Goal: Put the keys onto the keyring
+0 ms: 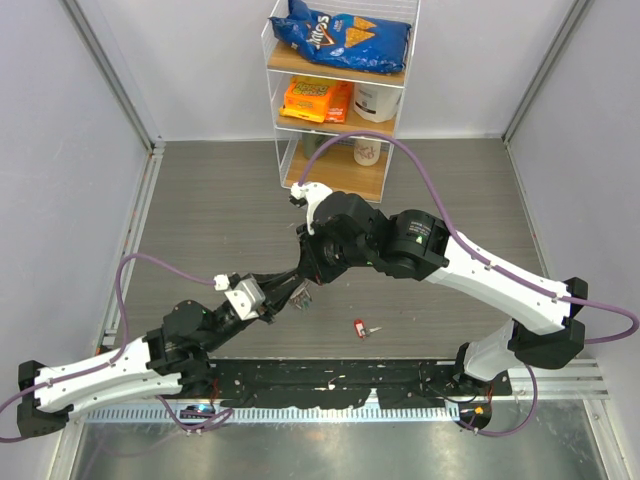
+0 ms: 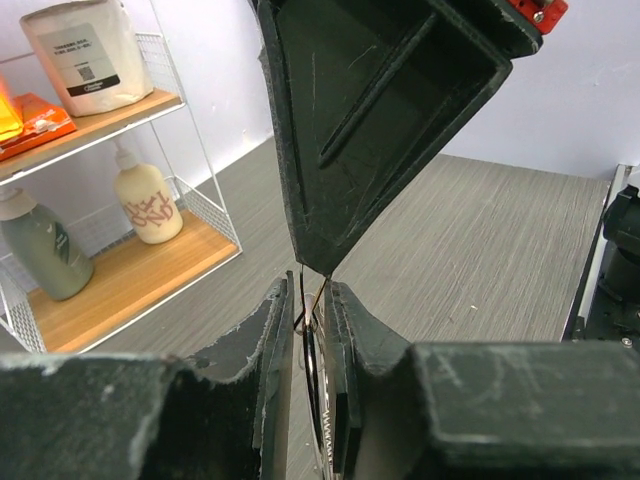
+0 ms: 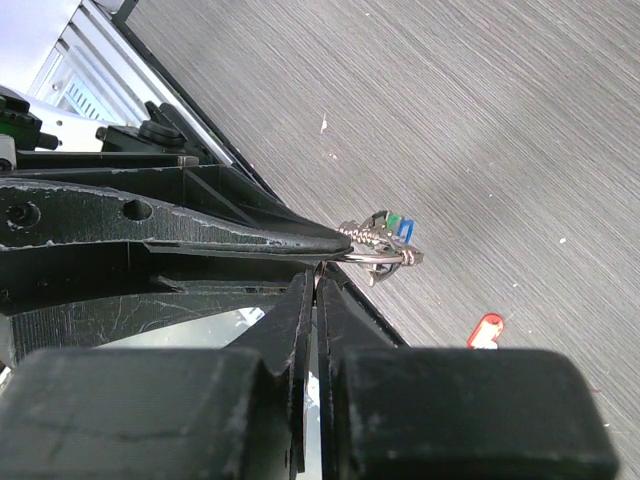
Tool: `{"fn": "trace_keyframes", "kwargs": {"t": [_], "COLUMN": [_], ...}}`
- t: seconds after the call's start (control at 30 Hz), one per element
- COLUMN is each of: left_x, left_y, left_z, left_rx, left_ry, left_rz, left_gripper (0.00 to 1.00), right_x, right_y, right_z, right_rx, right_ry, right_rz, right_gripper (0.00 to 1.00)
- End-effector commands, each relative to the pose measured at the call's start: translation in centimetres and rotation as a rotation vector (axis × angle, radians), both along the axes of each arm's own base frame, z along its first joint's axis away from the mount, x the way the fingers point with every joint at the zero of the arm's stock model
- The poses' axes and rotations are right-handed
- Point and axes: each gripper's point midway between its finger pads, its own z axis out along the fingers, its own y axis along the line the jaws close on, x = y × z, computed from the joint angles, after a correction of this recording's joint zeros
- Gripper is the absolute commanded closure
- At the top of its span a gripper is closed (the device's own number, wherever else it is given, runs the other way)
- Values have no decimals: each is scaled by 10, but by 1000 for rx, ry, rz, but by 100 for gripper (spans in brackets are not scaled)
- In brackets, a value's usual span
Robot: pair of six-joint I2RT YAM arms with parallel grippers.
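The keyring (image 3: 372, 256) is a thin silver ring held well above the table between both grippers. Green-headed (image 3: 396, 222) and blue-headed (image 3: 406, 228) keys hang on it. My right gripper (image 3: 318, 275) is shut on the ring's wire. My left gripper (image 2: 312, 290) has its jaws a narrow gap apart around the edge-on keyring (image 2: 313, 380), which lies against the right-hand pad and clear of the left one. In the top view the two grippers (image 1: 303, 288) meet at mid-table. A red-headed key (image 1: 360, 327) lies loose on the table, to the right of them.
A wire shelf rack (image 1: 340, 90) stands at the back with a chips bag, orange packets and bottles. A black rail (image 1: 330, 380) runs along the near edge. Purple cables loop over both arms.
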Motion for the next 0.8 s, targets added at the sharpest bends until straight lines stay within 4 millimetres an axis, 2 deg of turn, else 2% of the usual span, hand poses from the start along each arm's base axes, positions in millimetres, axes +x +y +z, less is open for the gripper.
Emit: {"fn": "trace_keyframes", "kwargs": {"t": [0.0, 0.27, 0.3, 0.33, 0.37, 0.77], "left_x": [1, 0, 0, -1, -3, -5], "left_y": [3, 5, 5, 4, 4, 11], "left_z": [5, 8, 8, 7, 8, 17], "left_rx": [-30, -44, -44, -40, -39, -91], "left_ry": [8, 2, 1, -3, -11, -4], "left_rz": [14, 13, 10, 1, -6, -5], "left_gripper": [77, 79, 82, 94, 100, 100], "right_x": [-1, -2, -1, -1, -1, 0], "right_y": [4, 4, 3, 4, 4, 4], "right_z": [45, 44, 44, 43, 43, 37], "right_rx": [149, 145, 146, 142, 141, 135], "right_ry": [-52, -49, -51, -50, -51, -51], "right_rz": [1, 3, -1, 1, 2, 0], "right_gripper": [94, 94, 94, 94, 94, 95]}}
